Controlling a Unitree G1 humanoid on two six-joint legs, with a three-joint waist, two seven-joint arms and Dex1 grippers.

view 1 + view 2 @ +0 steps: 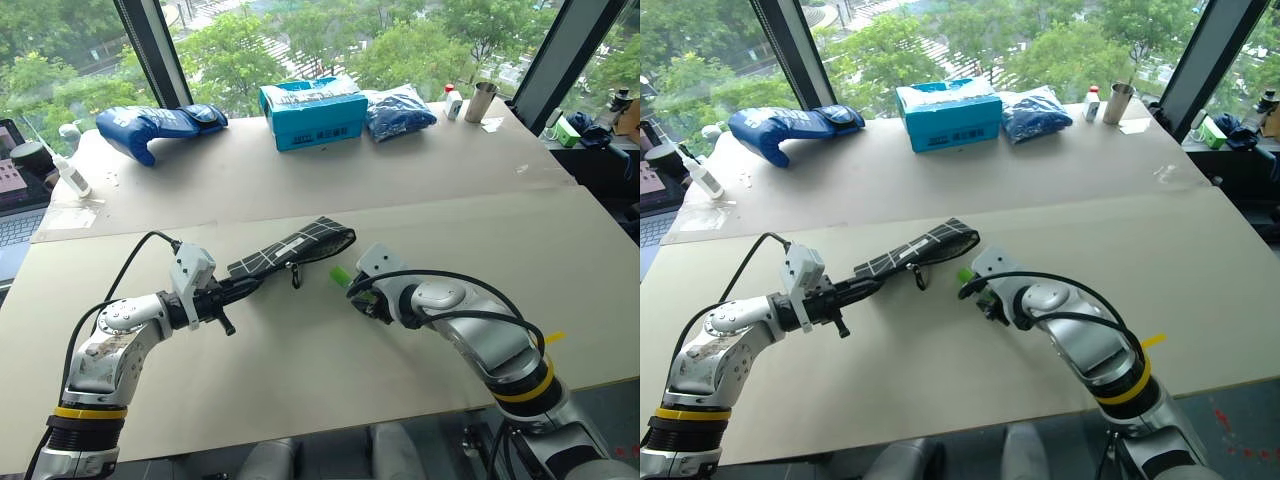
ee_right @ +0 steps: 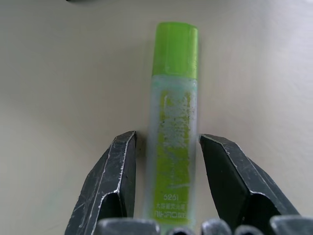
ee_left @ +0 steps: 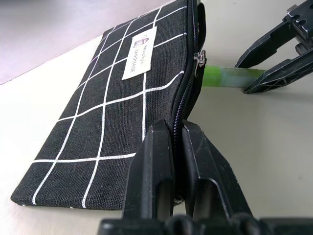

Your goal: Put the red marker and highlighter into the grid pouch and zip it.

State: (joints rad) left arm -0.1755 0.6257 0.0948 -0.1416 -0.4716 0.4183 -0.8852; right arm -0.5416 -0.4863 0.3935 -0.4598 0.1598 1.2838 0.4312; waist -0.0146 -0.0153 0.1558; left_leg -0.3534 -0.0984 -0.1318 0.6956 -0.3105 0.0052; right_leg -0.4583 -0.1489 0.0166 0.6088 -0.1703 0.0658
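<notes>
The pouch [image 1: 290, 248] is held tilted, its zipper edge raised off the table [image 1: 300, 370], and every place below is given from it. The left pincer [image 3: 177, 142] is clamped shut on the pouch's near corner, right at the zipper line. The zipper slider [image 3: 199, 58] sits toward the far end of that edge; whether the mouth is open along its length I cannot tell.

The highlighter [image 2: 172, 132] lies on the table just beside the pouch's zipper edge, on the robot's right of it, not yet in the pouch. The right pincer [image 2: 168, 161] straddles the highlighter's barrel with its fingers [image 2: 117, 176] half spread, one on each side with a sliver of table showing between pad and barrel, so nothing is gripped yet.

As I judge it, the task is early to midway: the pouch is steadied, the highlighter is about to be picked up, and inserting it and zipping are left. The marker I cannot find near the pouch; it may already be inside.

Writing: the pouch's white label [image 3: 139, 53] carries a small mark and a word like "HANDMADE", blurred. The highlighter's barrel end reads "5261" above a smaller line I cannot make out.
</notes>
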